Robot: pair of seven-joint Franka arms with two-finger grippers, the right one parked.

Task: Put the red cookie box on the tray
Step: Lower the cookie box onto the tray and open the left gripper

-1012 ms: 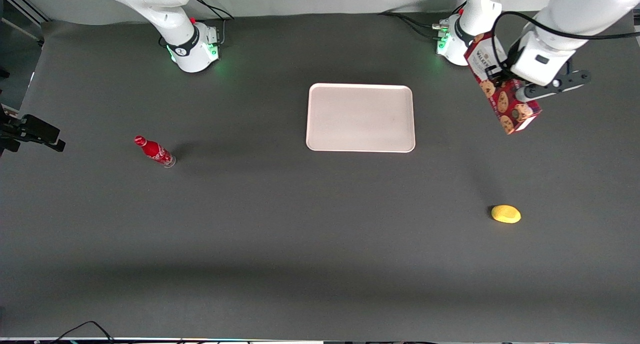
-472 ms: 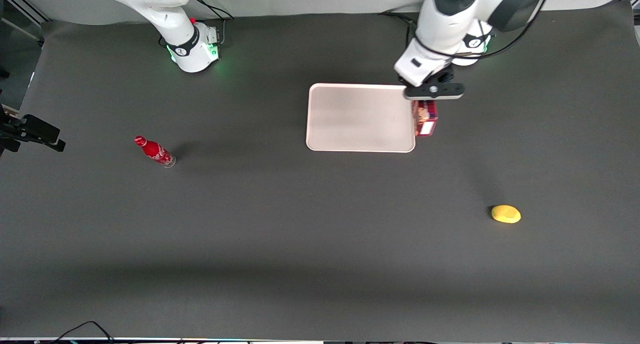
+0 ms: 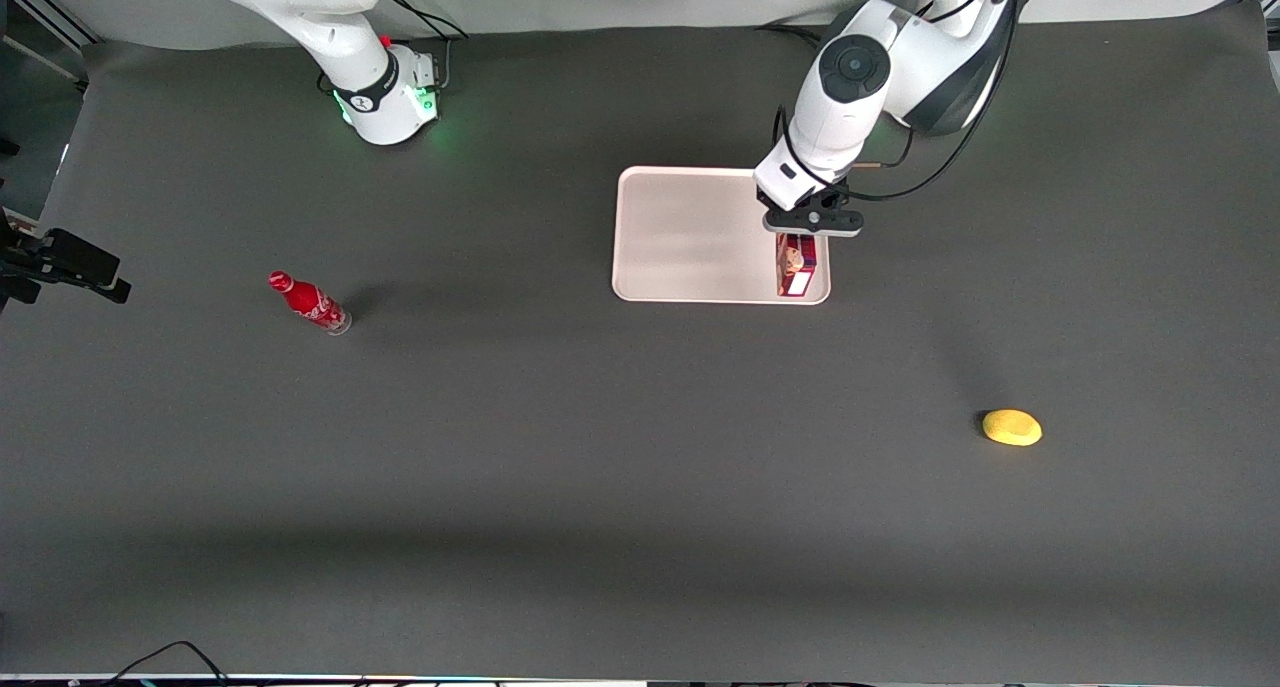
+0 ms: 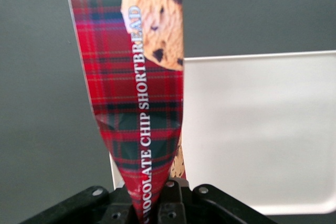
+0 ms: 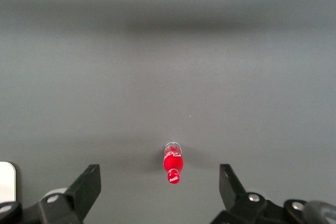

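I see one gripper (image 3: 800, 235) working, clamped on the one box (image 3: 797, 265), holding it by its upper end so the carton hangs down from the fingers. In the wrist view the box (image 4: 135, 103) runs straight out from the gripper (image 4: 157, 205), plaid side showing, with a cookie print at the free end. Its lower end is over the one tray (image 3: 690, 232), at the tray's edge toward the working arm's end of the table and nearer the front camera than the gripper. I can't tell whether the box bottom is touching the tray or just above it. In the wrist view the tray (image 4: 262, 129) lies beside the box, with bare table mat on the box's remaining side.

Counted: one box, one tray, one bottle, one yellow thing.

The bottle (image 3: 309, 302) stands well apart from the gripper, toward the parked arm's end of the table and a little nearer the front camera. It also shows in the right wrist view (image 5: 173, 162), alone on the mat. The yellow thing (image 3: 1011, 427) lies on the mat well apart from the gripper, much nearer the front camera and farther toward the working arm's end. Both sit off the tray.
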